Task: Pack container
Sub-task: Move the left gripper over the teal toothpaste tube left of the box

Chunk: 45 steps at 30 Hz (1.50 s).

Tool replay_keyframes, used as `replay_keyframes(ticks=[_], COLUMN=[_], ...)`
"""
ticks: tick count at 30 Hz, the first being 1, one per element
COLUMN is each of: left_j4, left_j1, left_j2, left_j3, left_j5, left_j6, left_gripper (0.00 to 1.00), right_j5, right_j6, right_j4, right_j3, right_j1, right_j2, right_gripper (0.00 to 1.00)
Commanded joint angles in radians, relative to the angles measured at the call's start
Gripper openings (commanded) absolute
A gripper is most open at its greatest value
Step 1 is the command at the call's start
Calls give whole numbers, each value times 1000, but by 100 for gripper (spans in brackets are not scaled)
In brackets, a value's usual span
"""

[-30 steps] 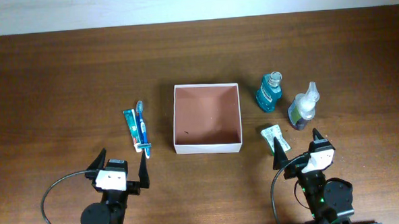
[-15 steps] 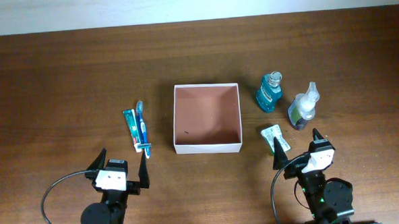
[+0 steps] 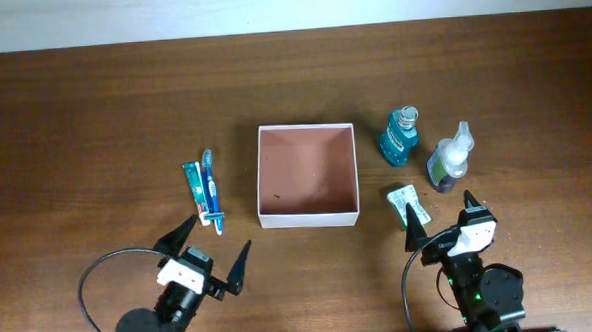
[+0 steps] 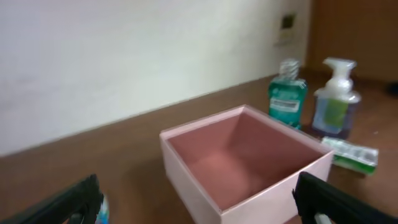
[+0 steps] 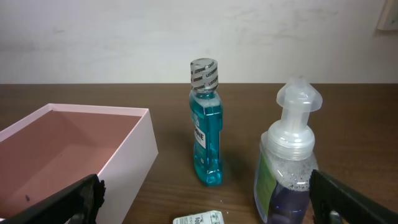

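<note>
The container (image 3: 308,221) stands in the middle of the table (image 3: 94,115), open side up, with thin white walls and a reddish-brown inside. To its left, a little apart, a toothbrush (image 3: 210,180) with a blue handle lies along a toothpaste tube (image 3: 193,190). I cannot tell if the two touch.

To the right of the container a blue-green mouthwash bottle (image 3: 399,139) stands upright. Further right and a bit nearer stands a pump bottle (image 3: 446,161) with a clear head. A small green and white packet (image 3: 407,197) lies flat, just beside the near right corner of the container.

The left gripper (image 3: 219,232) is at the near left and is turned toward the container. Its jaws are wide apart and hold nothing, and from above one fingertip looks close to the near end of the toothpaste tube, but it is high over the table. The right gripper (image 3: 438,200) is at the near right, facing the two bottles. Its jaws are also wide and hold nothing. From above, its left finger covers the near part of the packet, but I cannot tell if it touches it.
</note>
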<state>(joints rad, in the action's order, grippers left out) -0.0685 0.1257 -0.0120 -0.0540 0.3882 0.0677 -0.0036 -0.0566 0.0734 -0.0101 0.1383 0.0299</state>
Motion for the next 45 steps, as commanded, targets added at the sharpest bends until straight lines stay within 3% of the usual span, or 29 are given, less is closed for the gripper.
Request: replay_keyframes(ticks=[1, 13, 18, 27, 30, 41, 45], left_j4=[68, -42, -111, -305, -362, -352, -348], left_j1=[-2, -3, -3, -2, -2, -2, -2], left_j2=[6, -79, -339, -865, -1003, -1250, -1269], left_j3=[-1, -169, -330, -698, -762, -763, -763], left_j5=[124, -5, -154, -137, -63, -38, -169], left_j6=[9, 8, -40, 5, 5, 5, 2], left_gripper=[100, 100, 100, 99, 99, 99, 99], right_j5=[8, 9, 8, 8, 8, 9, 9], right_j6=[-12, -12, -12, -12, -12, -12, -12], right_j4=[6, 6, 6, 6, 6, 6, 6], right_j3=[5, 5, 5, 5, 5, 5, 5], right_j1=[6, 6, 6, 6, 6, 6, 6], right_j2=[-4, -4, -4, -4, -4, -4, -4], right_gripper=[98, 98, 99, 98, 98, 98, 98])
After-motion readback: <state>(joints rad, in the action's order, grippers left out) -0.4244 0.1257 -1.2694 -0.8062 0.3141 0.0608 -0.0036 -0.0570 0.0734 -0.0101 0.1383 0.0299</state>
